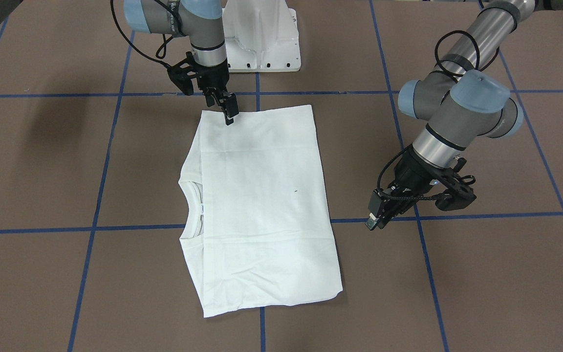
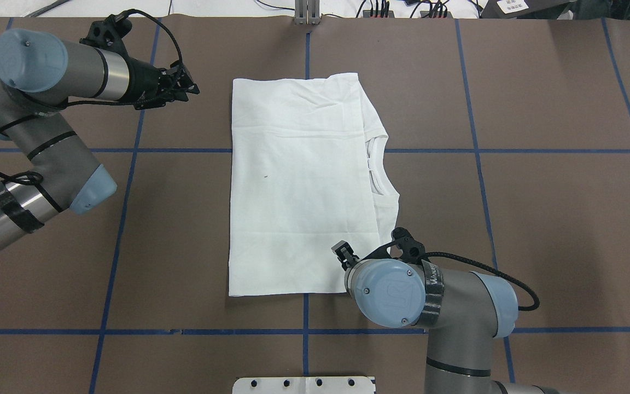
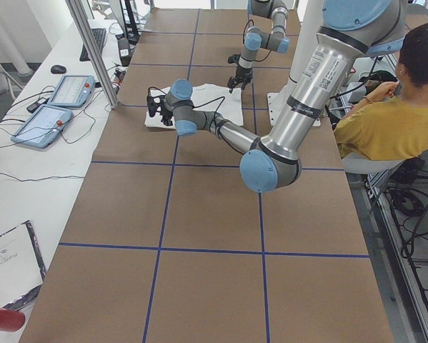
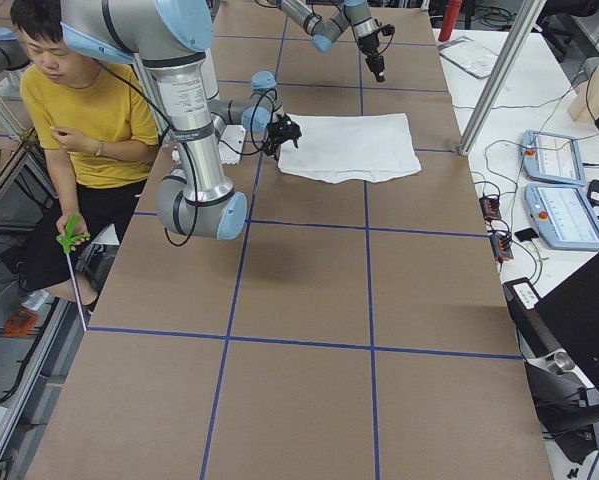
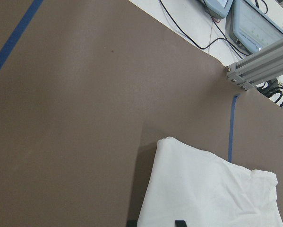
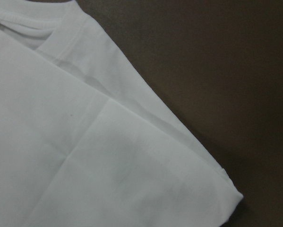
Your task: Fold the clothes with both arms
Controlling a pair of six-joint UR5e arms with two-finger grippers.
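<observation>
The white T-shirt (image 1: pixel 262 205) lies folded into a flat rectangle mid-table, with its ribbed collar (image 1: pixel 194 208) showing at one long edge; the printed text is hidden. It also shows in the overhead view (image 2: pixel 298 180). My right gripper (image 1: pixel 223 111) hangs over the shirt's edge nearest the robot, open and holding nothing. Its wrist view shows a flat folded shirt corner (image 6: pixel 84 142) and no fingers. My left gripper (image 1: pixel 375 221) is open and empty over bare table, off the shirt's hem side. Its wrist view shows a far shirt corner (image 5: pixel 207 189).
The white pedestal base (image 1: pixel 262 39) stands at the robot's table edge. Blue tape lines (image 1: pixel 115 230) grid the brown table. A person in a yellow shirt (image 3: pixel 385 121) sits beside the robot. Tablets (image 3: pixel 56 100) and an aluminium post (image 5: pixel 259 66) line the far edge.
</observation>
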